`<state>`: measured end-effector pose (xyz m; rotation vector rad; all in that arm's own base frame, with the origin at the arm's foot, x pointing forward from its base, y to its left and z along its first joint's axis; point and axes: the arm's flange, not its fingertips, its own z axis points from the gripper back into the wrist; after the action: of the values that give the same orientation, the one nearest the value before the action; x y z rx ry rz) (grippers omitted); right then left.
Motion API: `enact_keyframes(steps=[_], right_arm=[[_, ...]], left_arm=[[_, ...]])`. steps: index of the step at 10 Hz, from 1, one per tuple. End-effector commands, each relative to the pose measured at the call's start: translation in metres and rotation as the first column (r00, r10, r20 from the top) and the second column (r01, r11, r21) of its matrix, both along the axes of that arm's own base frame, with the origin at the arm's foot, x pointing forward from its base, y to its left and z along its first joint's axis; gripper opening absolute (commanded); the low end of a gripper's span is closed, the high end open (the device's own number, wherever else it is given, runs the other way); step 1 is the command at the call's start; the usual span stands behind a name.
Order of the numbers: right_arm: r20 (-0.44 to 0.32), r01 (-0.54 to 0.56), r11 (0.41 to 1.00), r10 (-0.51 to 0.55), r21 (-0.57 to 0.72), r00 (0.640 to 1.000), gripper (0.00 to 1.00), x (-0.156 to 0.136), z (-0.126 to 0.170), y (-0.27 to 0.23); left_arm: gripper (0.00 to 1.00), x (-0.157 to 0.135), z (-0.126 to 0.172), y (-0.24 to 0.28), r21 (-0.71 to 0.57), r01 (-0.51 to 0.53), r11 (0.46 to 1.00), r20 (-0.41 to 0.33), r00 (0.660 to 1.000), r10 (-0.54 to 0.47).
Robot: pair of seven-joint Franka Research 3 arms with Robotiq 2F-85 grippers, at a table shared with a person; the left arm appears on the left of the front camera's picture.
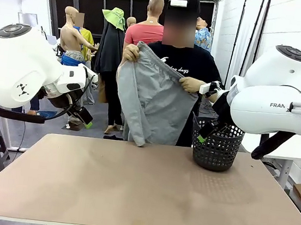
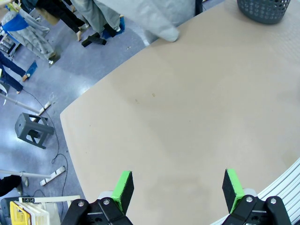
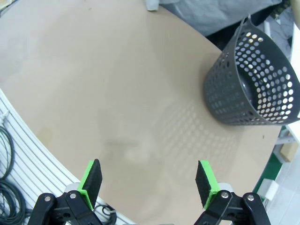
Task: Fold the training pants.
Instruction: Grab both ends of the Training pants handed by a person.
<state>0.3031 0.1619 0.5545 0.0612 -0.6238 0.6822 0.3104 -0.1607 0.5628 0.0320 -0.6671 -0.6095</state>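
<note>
Folding hasn't started: across the table [image 1: 129, 192], the person's hands [image 1: 130, 53] pinch the top edge and hold the pants [image 1: 152, 99] up, soft grey, rumpled, hem dangling at the table's far edge. Left gripper [image 2: 178, 185] and right gripper [image 3: 150, 180] hover over the table, jaws spread, empty; next the pants need laying flat.

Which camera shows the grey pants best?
The front view: the person holds the training pants up whole. The left wrist view catches one leg end; the right wrist view, a bit at its top edge.
</note>
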Motion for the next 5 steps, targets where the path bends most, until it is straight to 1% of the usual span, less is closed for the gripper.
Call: enact_keyframes(steps=[1,5], right_arm=[[0.0,-0.003,1.0,0.003,0.001,1.0,1.0,0.0001,-0.0023,0.0005],[0.0,-0.003,1.0,0.003,0.001,1.0,1.0,0.0001,-0.0023,0.0005]], left_arm=[[1.0,0.0011,0.0008,0.0009,0.003,0.004,1.0,0.002,1.0,-0.004],[1.0,0.0011,0.0008,0.0009,0.003,0.004,1.0,0.002,1.0,-0.004]])
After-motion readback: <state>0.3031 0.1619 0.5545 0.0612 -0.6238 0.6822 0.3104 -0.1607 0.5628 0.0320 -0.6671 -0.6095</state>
